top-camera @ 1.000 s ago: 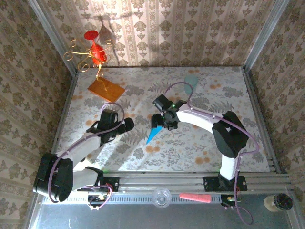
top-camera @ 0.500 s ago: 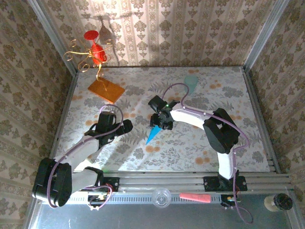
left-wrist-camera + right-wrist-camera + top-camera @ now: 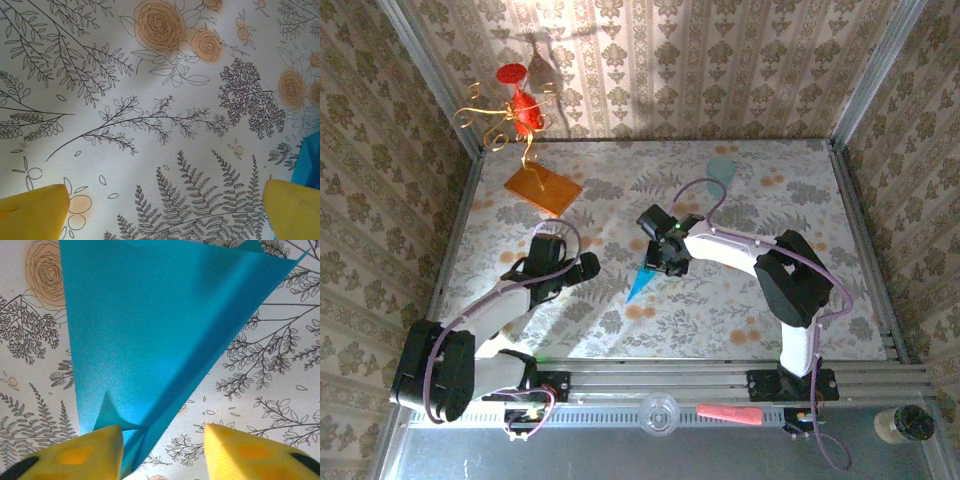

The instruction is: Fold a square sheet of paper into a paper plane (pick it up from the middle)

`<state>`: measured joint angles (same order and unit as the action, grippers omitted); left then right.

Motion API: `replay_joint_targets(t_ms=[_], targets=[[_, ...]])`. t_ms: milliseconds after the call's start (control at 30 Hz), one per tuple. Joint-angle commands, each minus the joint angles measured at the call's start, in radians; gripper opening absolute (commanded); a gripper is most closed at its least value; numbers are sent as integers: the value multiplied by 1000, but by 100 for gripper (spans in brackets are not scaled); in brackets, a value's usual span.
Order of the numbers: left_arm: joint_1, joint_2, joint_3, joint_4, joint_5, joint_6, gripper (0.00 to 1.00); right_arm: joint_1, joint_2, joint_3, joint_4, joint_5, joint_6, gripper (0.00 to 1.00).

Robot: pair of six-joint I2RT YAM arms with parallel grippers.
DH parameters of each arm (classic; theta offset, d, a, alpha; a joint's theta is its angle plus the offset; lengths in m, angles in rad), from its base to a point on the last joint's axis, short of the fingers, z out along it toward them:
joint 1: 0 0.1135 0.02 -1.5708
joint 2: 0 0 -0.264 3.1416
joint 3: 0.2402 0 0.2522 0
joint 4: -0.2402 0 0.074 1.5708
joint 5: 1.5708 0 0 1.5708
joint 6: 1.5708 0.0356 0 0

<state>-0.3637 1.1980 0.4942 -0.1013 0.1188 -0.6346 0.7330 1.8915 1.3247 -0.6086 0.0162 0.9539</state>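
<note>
Right wrist view: the paper plane (image 3: 145, 340) lies on the flowered table (image 3: 280, 390), a teal dart with folded layers. It is broad at the far side and narrows toward the camera, its tail just beside one yellow finger (image 3: 85, 452). The right gripper (image 3: 162, 432) straddles that tail with its jaws well apart, clasping nothing. From above, the plane has kept its place and heading over the last second, while the right arm's elbow swung inward and partly back. The wrist barely shifted. That reads as the start of a grasp, not a carry, so the folding looks nearly finished. The left gripper (image 3: 588, 266) hovers just left of the plane, also spread and empty.
</note>
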Motion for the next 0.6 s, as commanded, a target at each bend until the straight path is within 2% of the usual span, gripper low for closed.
replay_joint_targets(t_ms=[0,233,433,567], targets=[[8,9,32,13,20,9,100,-6,-28,-21,8,22,25,41],[9,12,27,35,51,-9,100,-11,-37,-38,45,9,26,22],[30,15,32,51,99,-23,100,-13,-94,-43,64,52,-11,5],[68,2,26,85,152,-52,99,-25,-164,-50,137,23,-121,2]])
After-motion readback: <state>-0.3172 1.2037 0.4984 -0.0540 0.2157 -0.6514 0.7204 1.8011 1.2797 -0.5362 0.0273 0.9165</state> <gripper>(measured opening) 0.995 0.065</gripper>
